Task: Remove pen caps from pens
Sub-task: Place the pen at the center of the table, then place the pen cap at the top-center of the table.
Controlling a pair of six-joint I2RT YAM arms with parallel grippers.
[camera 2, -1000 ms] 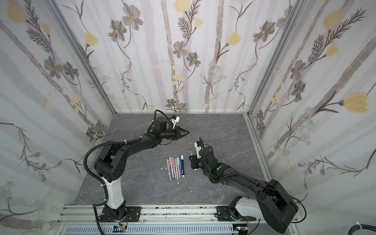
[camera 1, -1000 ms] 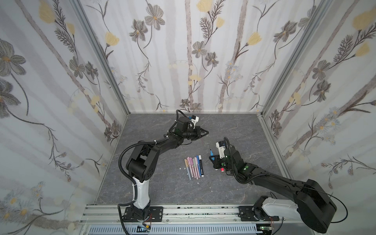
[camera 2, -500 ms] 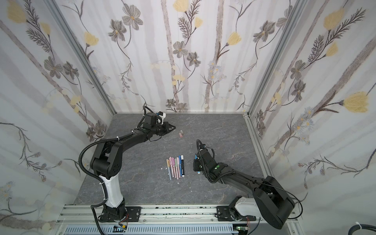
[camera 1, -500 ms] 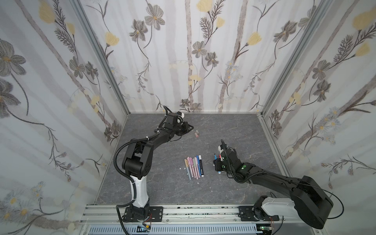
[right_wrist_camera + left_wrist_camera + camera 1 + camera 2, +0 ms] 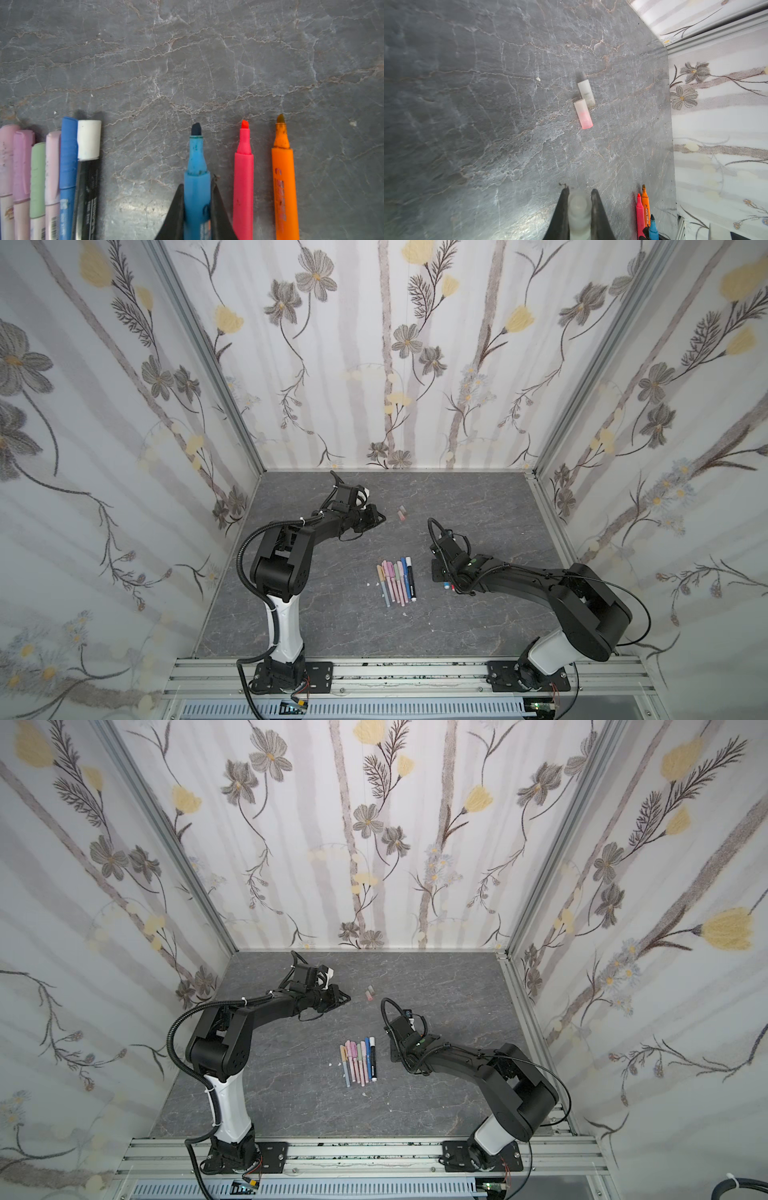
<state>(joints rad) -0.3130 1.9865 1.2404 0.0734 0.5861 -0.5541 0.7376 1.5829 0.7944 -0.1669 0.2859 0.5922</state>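
Frosted cap, left wrist view only

Bright even light, soft shadows, wide-angle bowing at edges, wrist-view foregrounds blurred

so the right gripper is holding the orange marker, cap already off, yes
No: the right gripper holds the blue marker, cap already off. The orange marker lies free on the table, past the pink one, as the right wrist view shows.
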